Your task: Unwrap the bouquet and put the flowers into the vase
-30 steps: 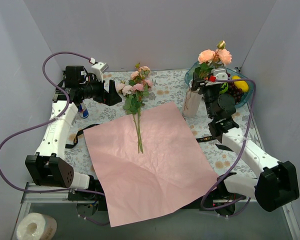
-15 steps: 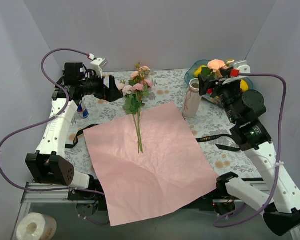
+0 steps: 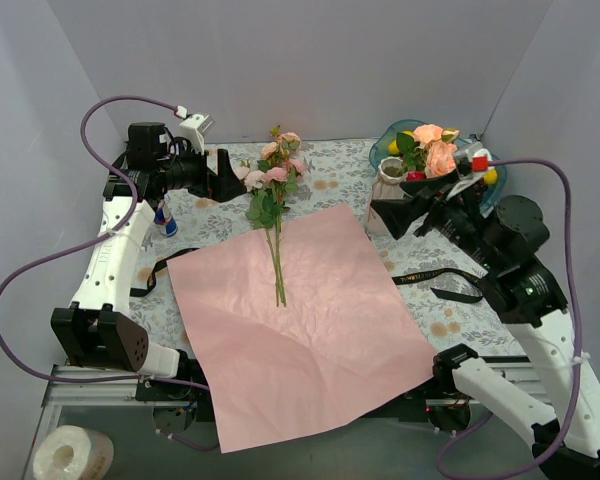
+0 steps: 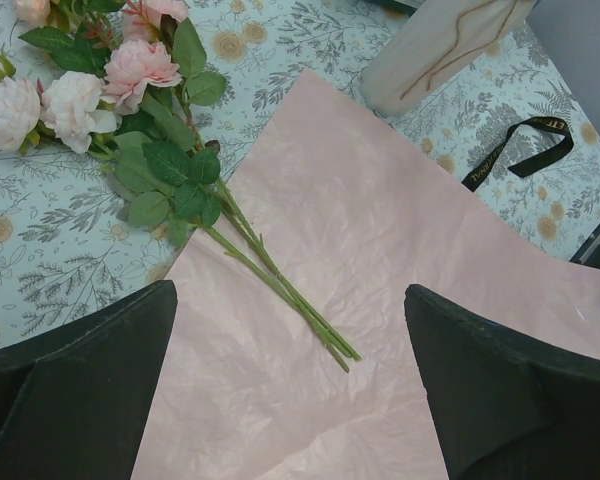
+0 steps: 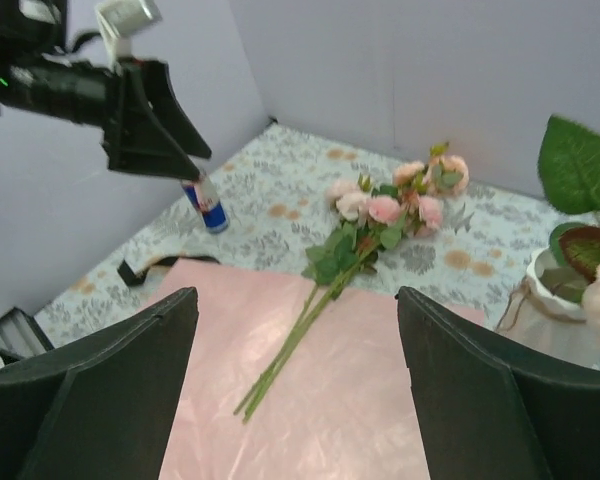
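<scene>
The bouquet is undone. Its pink paper [image 3: 300,310] lies flat, with several pink flowers [image 3: 273,172] across its far edge, stems [image 4: 280,285] pointing toward me. Peach flowers [image 3: 432,150] stand in the white vase [image 3: 378,215] at the back right. My left gripper [image 3: 227,185] hovers open left of the pink blooms, nothing between its fingers [image 4: 80,380]. My right gripper [image 3: 385,218] hangs open in front of the vase, facing left, and hides part of it. The right wrist view looks past its empty fingers [image 5: 480,380] at the lying flowers [image 5: 390,205].
A teal fruit bowl [image 3: 381,142] sits behind the vase. A drink can [image 3: 165,220] stands at the left, under my left arm. Black ribbon lies right of the paper [image 3: 420,275] and also left of it [image 3: 155,272]. Grey walls close three sides.
My right gripper has come away from the top of the vase, risen a little and swung in front of the vase facing left. The peach flowers stay in the vase. The left arm barely moved.
</scene>
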